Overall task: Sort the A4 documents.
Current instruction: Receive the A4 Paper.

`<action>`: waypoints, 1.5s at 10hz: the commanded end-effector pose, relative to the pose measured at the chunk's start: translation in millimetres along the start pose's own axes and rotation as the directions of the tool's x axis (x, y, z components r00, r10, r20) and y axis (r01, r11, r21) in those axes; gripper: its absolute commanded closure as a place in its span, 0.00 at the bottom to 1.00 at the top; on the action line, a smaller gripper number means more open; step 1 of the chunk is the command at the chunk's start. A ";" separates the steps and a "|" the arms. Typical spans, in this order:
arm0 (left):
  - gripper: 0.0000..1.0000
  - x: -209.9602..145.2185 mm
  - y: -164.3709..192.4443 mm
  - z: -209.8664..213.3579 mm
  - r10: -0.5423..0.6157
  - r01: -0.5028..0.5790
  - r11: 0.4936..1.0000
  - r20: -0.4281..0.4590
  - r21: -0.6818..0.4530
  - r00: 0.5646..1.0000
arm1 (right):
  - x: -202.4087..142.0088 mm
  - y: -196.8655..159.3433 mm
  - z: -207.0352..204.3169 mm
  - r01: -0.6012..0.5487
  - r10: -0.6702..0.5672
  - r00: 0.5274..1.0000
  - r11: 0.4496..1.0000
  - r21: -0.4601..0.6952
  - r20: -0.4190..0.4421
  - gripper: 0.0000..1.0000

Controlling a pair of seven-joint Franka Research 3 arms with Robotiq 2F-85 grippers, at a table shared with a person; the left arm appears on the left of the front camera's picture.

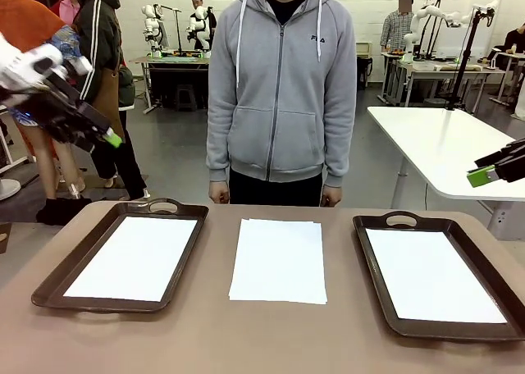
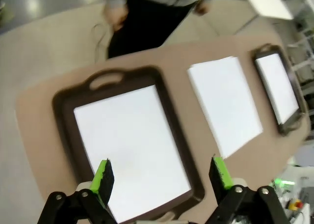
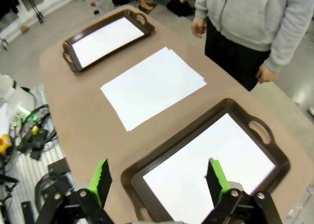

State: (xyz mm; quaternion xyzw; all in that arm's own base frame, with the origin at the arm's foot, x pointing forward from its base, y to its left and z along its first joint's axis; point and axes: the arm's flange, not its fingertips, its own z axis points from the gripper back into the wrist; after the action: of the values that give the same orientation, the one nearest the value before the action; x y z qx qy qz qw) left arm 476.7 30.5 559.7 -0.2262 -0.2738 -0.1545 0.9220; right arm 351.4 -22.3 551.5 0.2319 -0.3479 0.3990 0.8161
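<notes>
- Front view: the left gripper was high above the table's left edge and the right gripper hung off to the right, both well clear of the paper. From this angle their finger spacing was hard to read.
- A loose pile of sheets lay on the bare table between the left tray and the right tray. It was probably put there as the supply, within reach of either arm. Each tray already held a white sheet, so they looked like the two sorting bins.
- A person stood at the far edge with both hands down, leaving the table to the arms.
- Left wrist view: the green fingers were spread wide with nothing between them. The left tray's sheet lay directly beyond the fingertips, and the pile lay past the finger on the picture's right.
- Right wrist view: the right gripper also had its fingers spread and empty. The right tray's rim and its sheet sat just beyond the tips, with the pile farther ahead. This gripper was holding still, while the left one was drawing back up and away.
</notes>
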 end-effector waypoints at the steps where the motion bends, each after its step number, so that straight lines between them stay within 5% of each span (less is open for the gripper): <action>1: 0.00 -21.5 8.6 21.5 -0.094 0.117 0.960 0.100 -0.256 0.991 | -0.2 0.1 -1.0 -0.003 0.003 1.000 1.000 0.003 0.004 0.00; 2: 0.00 -21.0 9.4 32.2 -0.165 0.207 0.932 0.161 -0.296 0.973 | -0.2 0.1 -1.0 -0.003 0.003 1.000 1.000 0.003 0.004 0.00; 4: 0.00 -10.5 16.4 21.7 -0.164 0.197 0.928 0.130 -0.316 0.978 | -0.2 0.1 -1.0 -0.003 0.003 1.000 1.000 0.003 0.004 0.00; 7: 0.00 -26.4 -29.3 29.0 -0.316 0.329 0.942 0.164 -0.063 0.935 | -0.2 0.1 -1.0 -0.003 0.003 1.000 1.000 0.003 0.004 0.00; 11: 0.00 -39.3 -42.2 59.0 -0.470 0.474 0.880 0.092 -0.032 0.878 | -0.2 0.1 -1.0 -0.003 0.003 1.000 1.000 0.003 0.004 0.00; 12: 0.00 -41.1 -40.2 60.0 -0.508 0.512 0.854 0.057 -0.096 0.859 | -0.2 0.1 -1.0 -0.003 0.003 1.000 1.000 0.003 0.004 0.00; 15: 0.00 -40.4 -31.1 55.9 -0.456 0.461 0.878 0.064 -0.130 0.887 | -0.2 0.1 -1.0 -0.003 0.003 1.000 1.000 0.003 0.004 0.00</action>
State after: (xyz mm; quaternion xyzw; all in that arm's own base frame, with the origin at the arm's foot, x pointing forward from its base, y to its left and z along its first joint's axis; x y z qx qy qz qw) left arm 401.4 36.2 587.1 -0.2068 -0.3153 -0.3859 0.8420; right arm 351.4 -22.3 551.6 0.2317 -0.3480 0.3989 0.8161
